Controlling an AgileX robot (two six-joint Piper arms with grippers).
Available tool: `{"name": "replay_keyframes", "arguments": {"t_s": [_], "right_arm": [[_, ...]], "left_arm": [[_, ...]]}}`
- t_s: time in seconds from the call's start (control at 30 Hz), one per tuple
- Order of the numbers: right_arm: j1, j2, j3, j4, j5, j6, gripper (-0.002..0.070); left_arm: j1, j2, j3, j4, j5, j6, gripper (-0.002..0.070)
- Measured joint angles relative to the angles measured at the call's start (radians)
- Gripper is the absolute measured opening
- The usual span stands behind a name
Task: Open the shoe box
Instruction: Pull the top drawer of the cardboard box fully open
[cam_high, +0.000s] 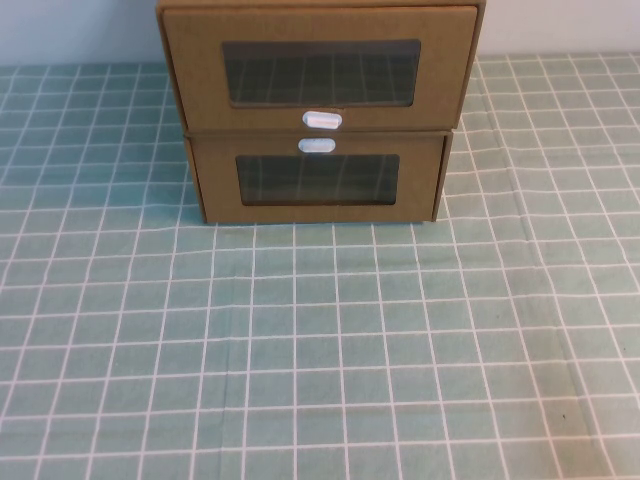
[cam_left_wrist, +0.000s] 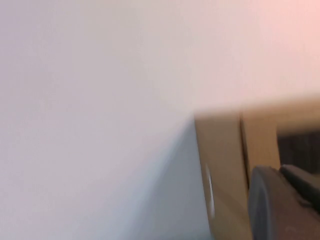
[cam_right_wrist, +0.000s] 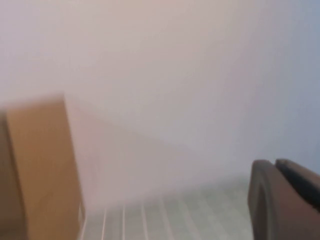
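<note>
Cardboard shoe box (cam_high: 318, 110) on green checked tablecloth (cam_high: 320, 350)

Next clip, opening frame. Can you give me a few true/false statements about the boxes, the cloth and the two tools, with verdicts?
1. Two cardboard boxes are stacked, the upper box on the lower box. True.
2. The cloth is plain red. False: it is green with a white grid.
3. Each front carries a white tab, the upper tab and the lower tab. True.
4. Both tools hover over the cloth in the high view. False: neither shows there. The left tool appears only in its wrist view, near the cardboard, and the right tool, shut, only in its own.
5. The lower box's front lies folded down on the cloth. False: it stands upright.
</note>
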Motion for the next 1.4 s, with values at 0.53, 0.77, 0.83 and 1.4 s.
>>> {"name": "replay_keyframes", "arguments": {"t_s": [0.53, 0.77, 0.83, 1.4], "right_arm": [[0.000, -0.006, 0.000, 0.023, -0.593, 0.000, -0.0013], [0.000, -0.007, -0.018, -0.040, -0.747, 0.152, -0.0013], [0.000, -0.007, -0.076, -0.110, -0.705, 0.218, -0.0013], [0.000, 0.318, -0.896, -0.349, -0.099, 0.460, -0.0013]], "left_arm": [[0.000, 0.000, 0.000, 0.001, -0.368, 0.000, -0.0005], [0.000, -0.002, -0.004, -0.006, -0.596, -0.050, -0.0005], [0.000, -0.002, -0.036, -0.006, -0.589, -0.074, -0.0005], [0.000, 0.280, -0.678, -0.034, -0.259, -0.080, -0.0005]]}}
